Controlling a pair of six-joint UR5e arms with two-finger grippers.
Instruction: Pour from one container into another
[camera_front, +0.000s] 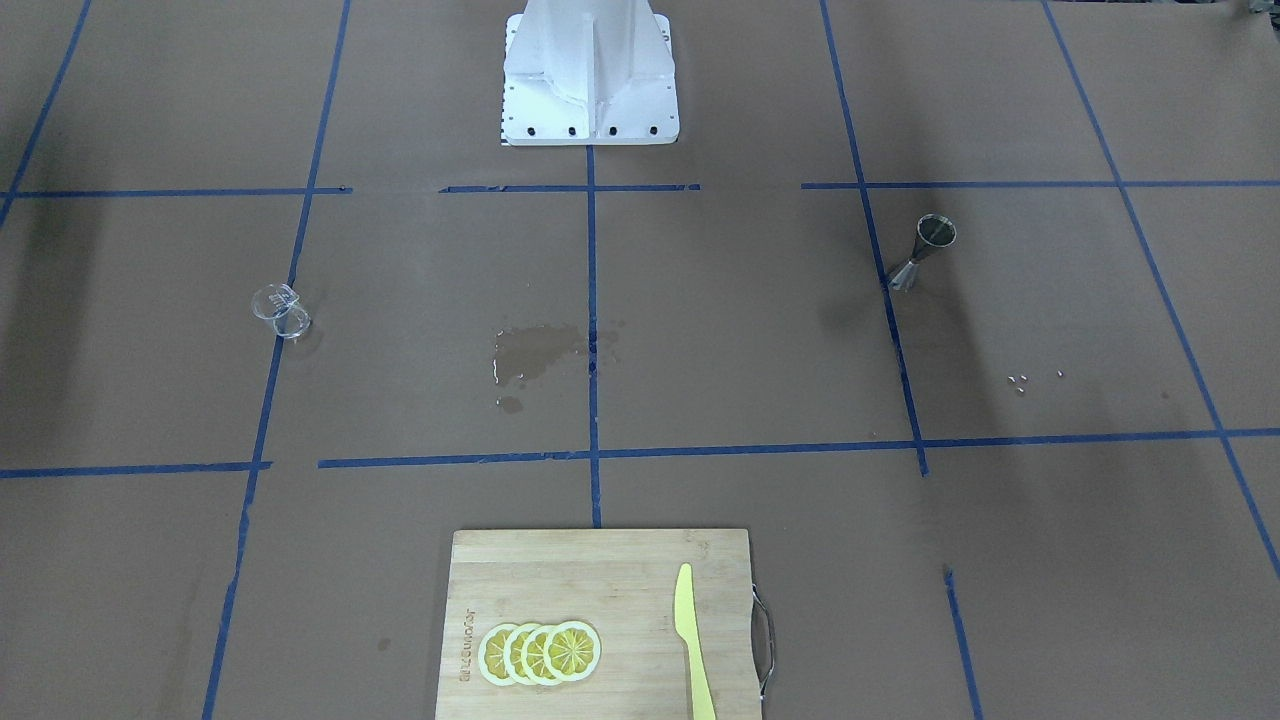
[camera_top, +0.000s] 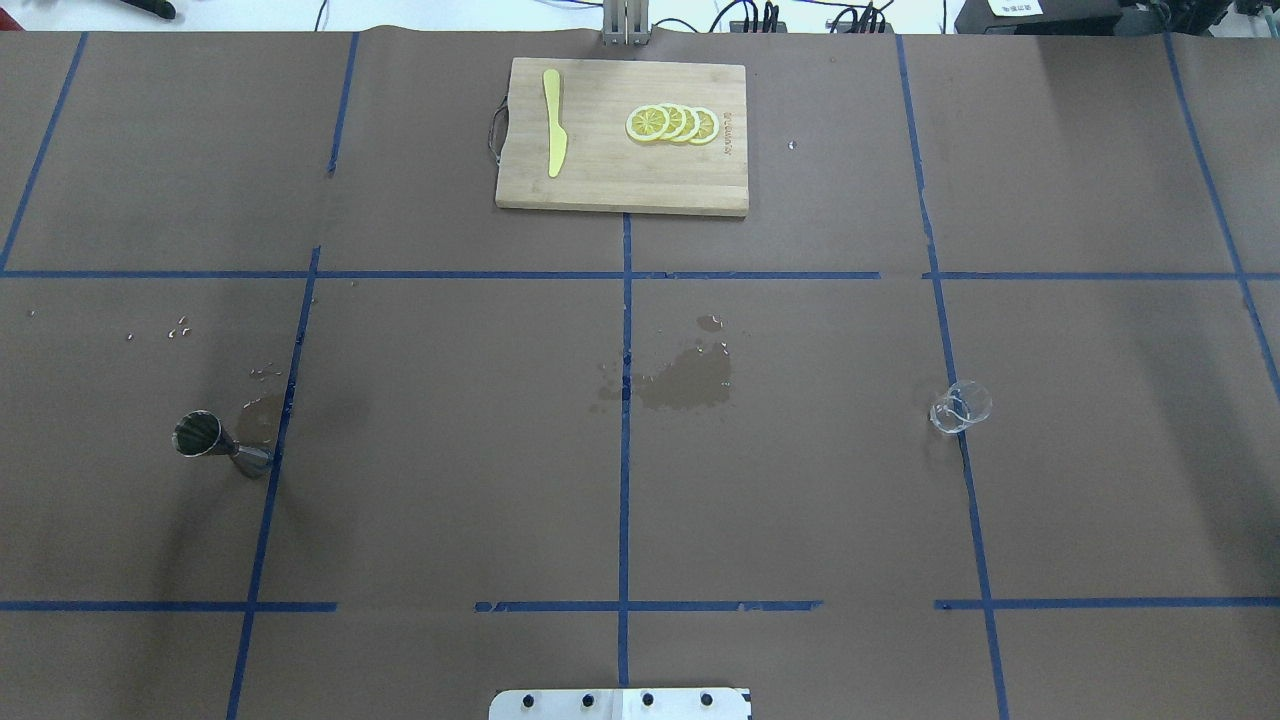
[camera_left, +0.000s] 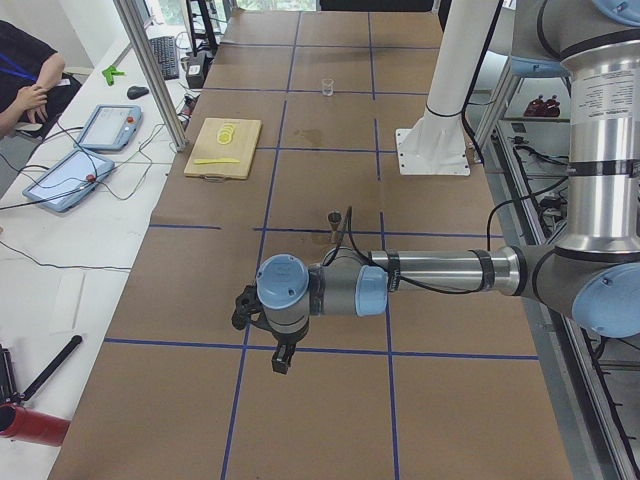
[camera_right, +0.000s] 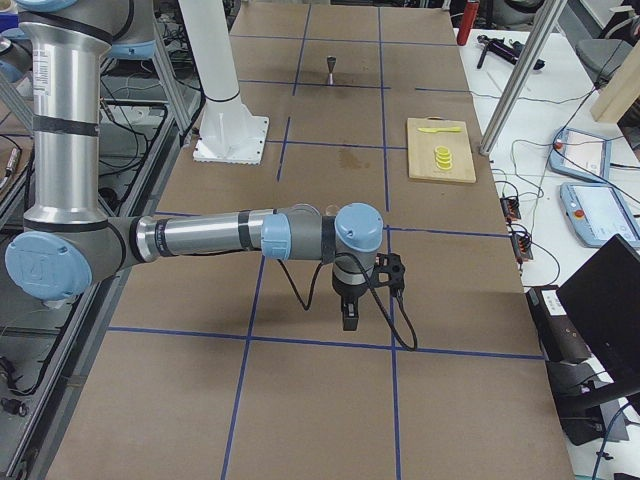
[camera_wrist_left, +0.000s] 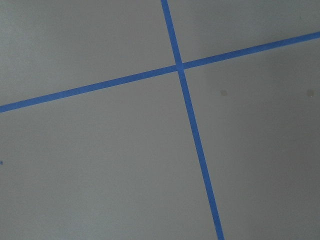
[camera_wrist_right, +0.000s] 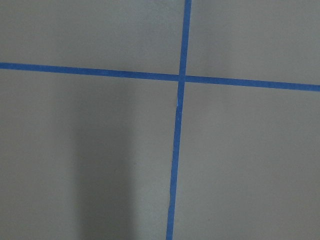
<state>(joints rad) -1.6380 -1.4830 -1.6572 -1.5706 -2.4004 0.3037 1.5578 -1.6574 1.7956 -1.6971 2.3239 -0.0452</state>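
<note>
The small clear glass cup (camera_front: 281, 310) (camera_top: 960, 408) stands alone on the brown paper, on my right side, and shows far off in the exterior left view (camera_left: 326, 87). The steel hourglass jigger (camera_front: 925, 252) (camera_top: 215, 445) (camera_right: 330, 67) stands upright on my left side (camera_left: 334, 222). Neither gripper is near either one. My left gripper (camera_left: 283, 360) hangs over the table's left end, and I cannot tell whether it is open or shut. My right gripper (camera_right: 350, 315) hangs over the right end, and I cannot tell its state either. Both wrist views show only paper and blue tape.
A wet patch (camera_top: 690, 380) darkens the paper at the table's middle, with small droplets near the jigger. A wooden cutting board (camera_top: 600, 180) with lemon slices (camera_top: 672, 123) and a yellow knife (camera_top: 553, 135) lies at the far edge. A white post (camera_front: 590, 90) stands at the middle of the near edge. A person (camera_left: 25, 80) sits beside tablets.
</note>
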